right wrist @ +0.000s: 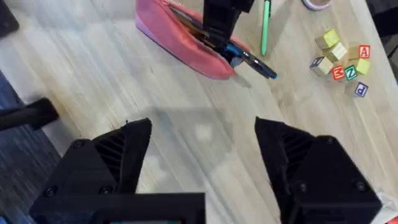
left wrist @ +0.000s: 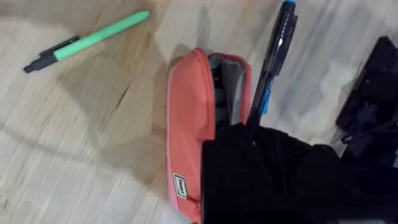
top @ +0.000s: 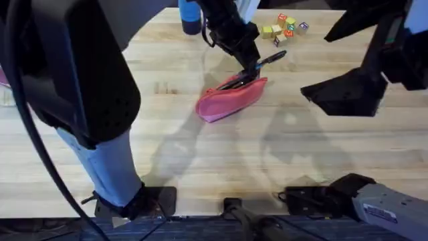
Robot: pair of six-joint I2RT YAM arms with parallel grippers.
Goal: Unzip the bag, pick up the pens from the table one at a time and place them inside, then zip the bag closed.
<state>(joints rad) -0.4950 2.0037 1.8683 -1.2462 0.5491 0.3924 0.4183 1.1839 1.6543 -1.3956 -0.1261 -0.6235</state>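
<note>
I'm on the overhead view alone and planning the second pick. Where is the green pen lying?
Observer: The green pen lies flat on the table, apart from the bag and the black pen.
Operator: Is the bag properly unzipped?
Observer: Yes. The left wrist view shows its mouth gaping, with grey lining exposed.
Operator: Is the right arm free?
Observer: The right end effector hovers open above bare table, nothing between its fingers.

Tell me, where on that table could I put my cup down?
The broad bare table between the bag and the arm bases is free. It's crowded behind the bag: the left gripper holding the black pen, and letter blocks.
</note>
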